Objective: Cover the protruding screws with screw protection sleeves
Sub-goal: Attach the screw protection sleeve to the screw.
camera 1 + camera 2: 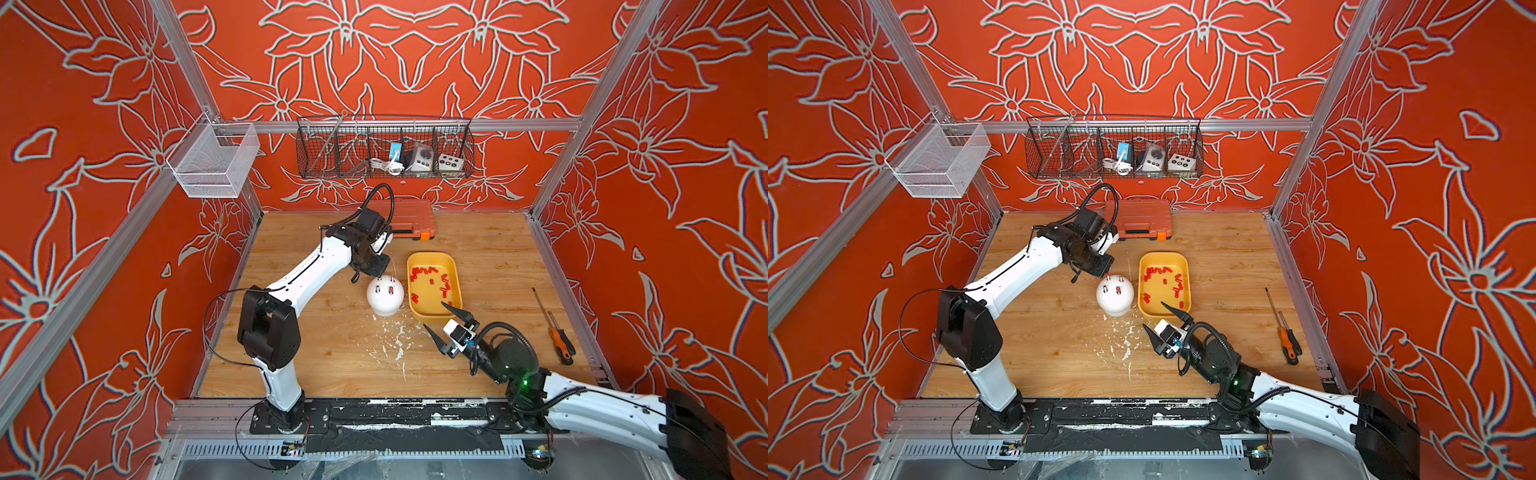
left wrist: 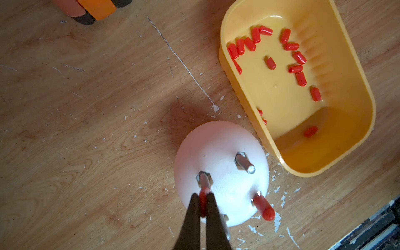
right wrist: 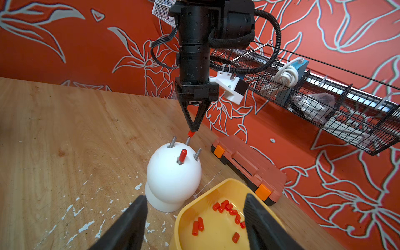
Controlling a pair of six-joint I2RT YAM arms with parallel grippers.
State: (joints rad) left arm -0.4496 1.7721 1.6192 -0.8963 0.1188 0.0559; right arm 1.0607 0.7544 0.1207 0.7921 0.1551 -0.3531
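Capping: left claw clenched on sleeve at screw tip.
Done: one capped screw.
Left: two bare screws.
Right claw: released.

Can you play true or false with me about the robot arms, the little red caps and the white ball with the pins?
1. The left gripper pinches a red sleeve between its fingers. True.
2. Every screw on the white dome is covered. False: only one covered screw shows; others, like this bare screw, are uncovered.
3. The right gripper holds a sleeve. False: it is open and empty.
4. Spare sleeves lie in the yellow tray. True.
5. The screwdriver lies in the tray. False: it lies on the table, apart from the tray.
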